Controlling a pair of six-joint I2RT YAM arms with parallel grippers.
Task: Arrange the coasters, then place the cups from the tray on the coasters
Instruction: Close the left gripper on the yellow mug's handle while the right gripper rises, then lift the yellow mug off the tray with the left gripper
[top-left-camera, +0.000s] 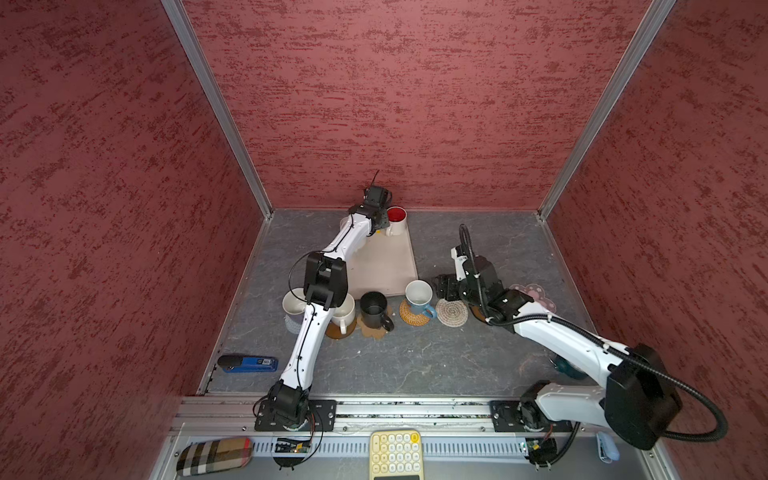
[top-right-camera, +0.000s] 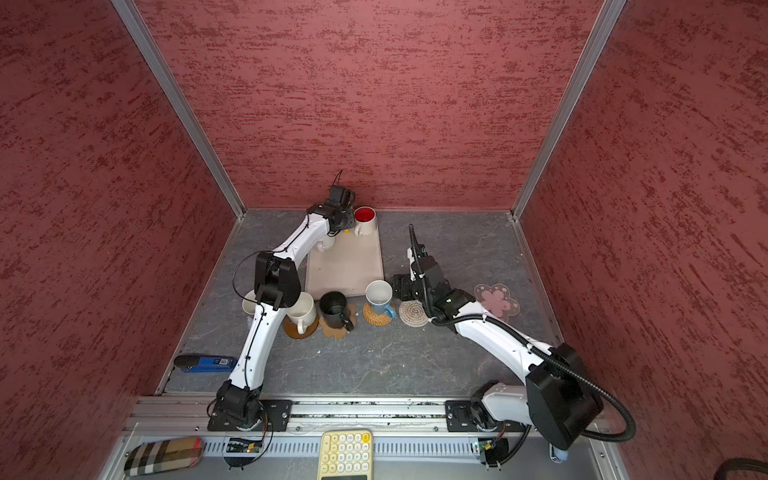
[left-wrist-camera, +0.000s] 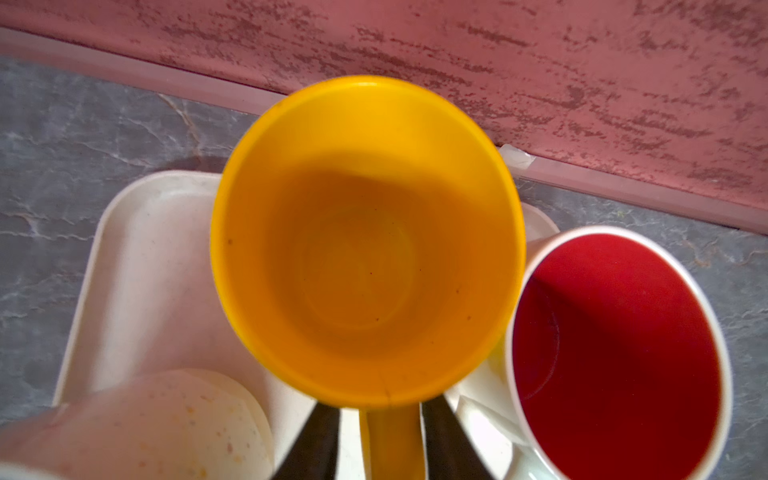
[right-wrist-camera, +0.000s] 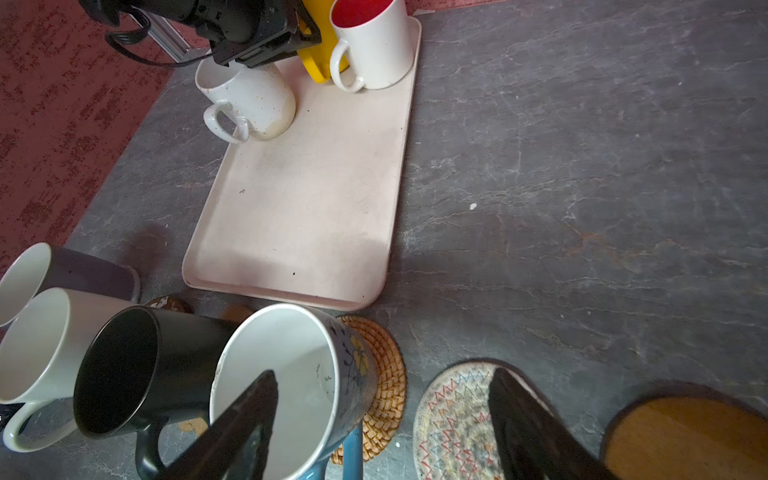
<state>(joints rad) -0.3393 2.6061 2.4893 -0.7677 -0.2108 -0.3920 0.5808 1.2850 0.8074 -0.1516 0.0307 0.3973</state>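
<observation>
Yellow mug (left-wrist-camera: 368, 249) sits with handle between left end effector (left-wrist-camera: 380, 405) fingers.

Yellow mug (left-wrist-camera: 365, 249): yellow inside and out.
White mug (left-wrist-camera: 615, 353): red interior.
Speckled mug (right-wrist-camera: 253, 95): off-white, brown flecks.
Black mug (right-wrist-camera: 120, 370): black throughout.
Blue mug (right-wrist-camera: 303, 345): light blue, white interior, yellow flower print.
Tray (right-wrist-camera: 307, 199): cream-beige.
Rattan coaster (right-wrist-camera: 388, 374): tan weave.
Woven coaster (right-wrist-camera: 453, 419): whitish, red-blue zigzags.
Disc coaster (right-wrist-camera: 685, 432): amber-brown, dark rim.
Flower coaster (top-right-camera: 496, 301): pink.
Tabletop (right-wrist-camera: 582, 166): grey, pale veining.
Walls (top-left-camera: 415, 104): mottled red.
</observation>
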